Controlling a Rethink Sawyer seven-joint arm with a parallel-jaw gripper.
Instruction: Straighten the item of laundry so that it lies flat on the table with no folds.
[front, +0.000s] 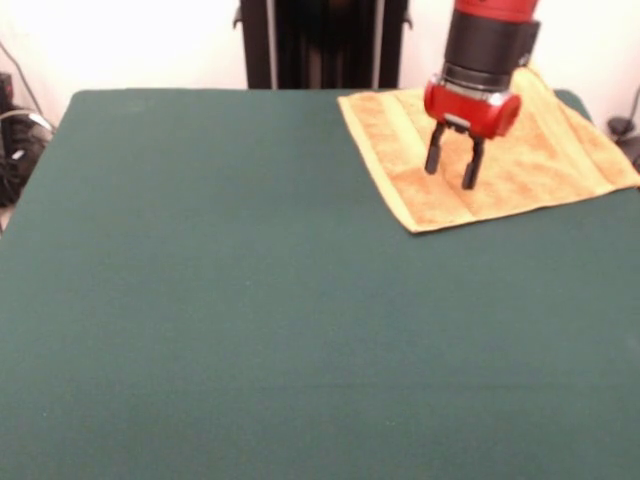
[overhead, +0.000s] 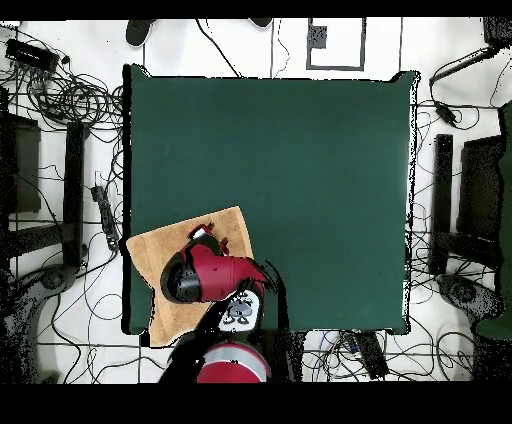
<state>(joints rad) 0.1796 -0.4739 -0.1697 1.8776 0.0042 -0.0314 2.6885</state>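
Note:
The yellow-orange towel (front: 520, 165) lies spread at the far right corner of the dark green table (front: 250, 300), with paler bands near its ends. It looks mostly flat; the arm hides part of it. My gripper (front: 452, 168) hangs open and empty just above the towel near its near left corner, fingers pointing down. In the overhead view the towel (overhead: 160, 255) lies at the table's lower left corner, overhanging the table's (overhead: 300, 180) left edge slightly, with the red arm over it. The gripper (overhead: 203, 233) shows at the arm's upper end.
The robot's pedestal (front: 325, 40) stands behind the table's far edge. Cables and dark equipment (overhead: 60, 90) lie on the floor around the table on both sides.

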